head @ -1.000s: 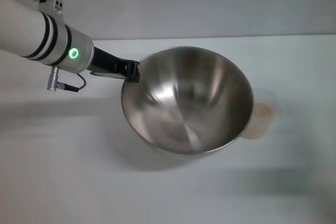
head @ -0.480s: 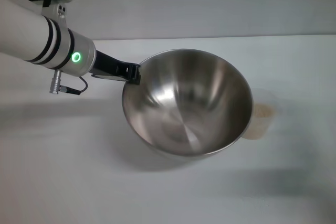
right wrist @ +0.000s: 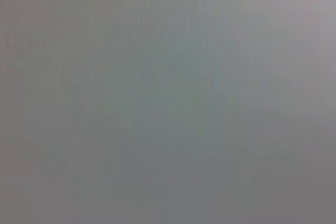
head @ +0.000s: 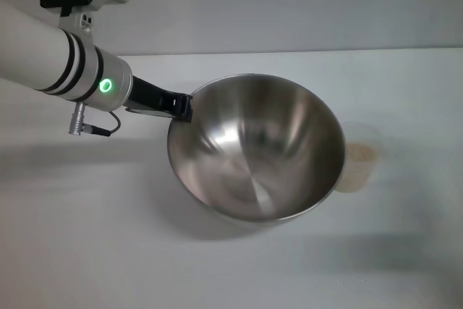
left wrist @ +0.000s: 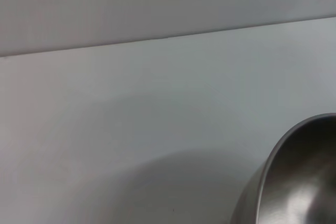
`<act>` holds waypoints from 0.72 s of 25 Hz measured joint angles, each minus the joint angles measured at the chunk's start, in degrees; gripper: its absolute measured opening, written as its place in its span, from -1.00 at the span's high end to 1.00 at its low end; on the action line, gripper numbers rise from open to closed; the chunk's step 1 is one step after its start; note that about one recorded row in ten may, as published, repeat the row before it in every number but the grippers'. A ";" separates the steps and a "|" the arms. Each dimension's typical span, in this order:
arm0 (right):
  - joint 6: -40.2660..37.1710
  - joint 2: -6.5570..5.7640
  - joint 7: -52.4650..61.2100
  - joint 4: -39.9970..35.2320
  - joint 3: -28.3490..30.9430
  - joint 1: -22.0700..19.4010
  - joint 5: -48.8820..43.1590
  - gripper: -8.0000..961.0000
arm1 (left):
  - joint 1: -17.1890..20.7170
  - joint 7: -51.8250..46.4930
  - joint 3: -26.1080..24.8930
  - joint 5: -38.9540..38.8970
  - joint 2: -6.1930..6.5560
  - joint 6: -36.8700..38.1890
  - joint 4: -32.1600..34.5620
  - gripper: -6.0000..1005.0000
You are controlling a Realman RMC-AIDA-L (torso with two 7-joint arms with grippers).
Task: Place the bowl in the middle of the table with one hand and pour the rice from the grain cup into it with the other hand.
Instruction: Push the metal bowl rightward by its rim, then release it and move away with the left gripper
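Since a second ago your left hand (head: 184, 106), clamped on the bowl (head: 255, 146) rim, shifted it slightly; grain cup (head: 359, 166) sits just beside—lowering onto the surface (head: 108, 236) could topple it.

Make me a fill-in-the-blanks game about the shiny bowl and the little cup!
1. The left gripper holds the bowl by its ____.
2. The inside of the bowl is ____; no rice has been poured in.
3. The grain cup stands on the table on the robot's ____ side of the bowl.
4. The rice is inside the ____.

Missing words: rim; empty; right; cup
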 joint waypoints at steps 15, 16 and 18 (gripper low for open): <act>-0.85 0.13 0.00 0.35 0.00 -0.78 -0.02 -0.25 | 0.29 0.07 0.49 0.17 0.03 1.16 0.96 0.82; -0.85 0.13 0.00 0.35 0.00 -0.78 -0.02 -0.25 | 0.29 0.07 0.49 0.16 0.04 1.16 1.00 0.82; -0.87 0.13 0.00 0.35 0.00 -0.81 -0.03 -0.25 | 0.29 0.08 0.49 0.17 0.05 1.16 1.02 0.82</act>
